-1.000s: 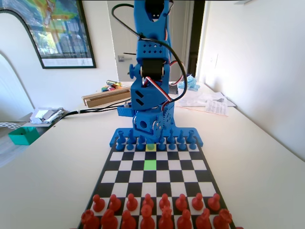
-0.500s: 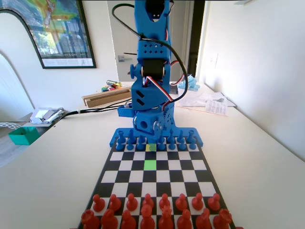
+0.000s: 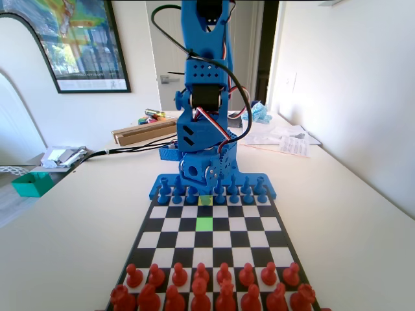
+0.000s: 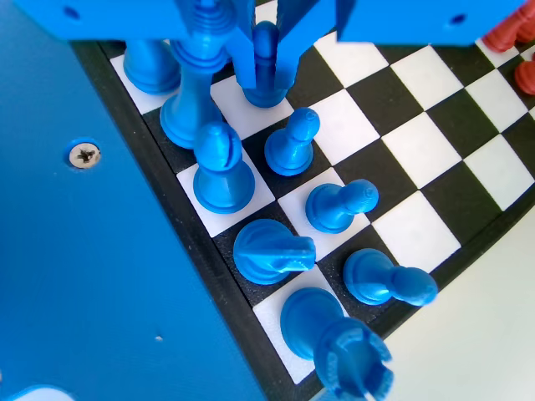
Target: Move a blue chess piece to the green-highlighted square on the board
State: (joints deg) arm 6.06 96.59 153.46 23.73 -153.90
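Note:
In the wrist view my gripper [image 4: 267, 68] hangs at the top with a jaw on each side of a blue chess piece [image 4: 266, 88], a pawn, and looks shut on it. The pawn's base is over a white square near the middle of the blue pawn row. In the fixed view the gripper [image 3: 202, 179] is low at the far end of the board [image 3: 249, 240], just above that row. The green-highlighted square [image 3: 204, 223] lies bare two rows nearer the camera. A yellowish square [image 3: 205, 200] under the gripper has the pawn standing on it.
More blue pawns [image 4: 292, 142] and taller blue pieces [image 4: 221, 171] crowd close beside the gripper. Red pieces [image 3: 201, 288] fill the near two rows. A teal box [image 3: 31, 183] is off the table to the left, and papers [image 3: 285, 139] lie on the table beyond the board.
The arm's upper joint has shifted slightly left. The pieces on the board look the same.

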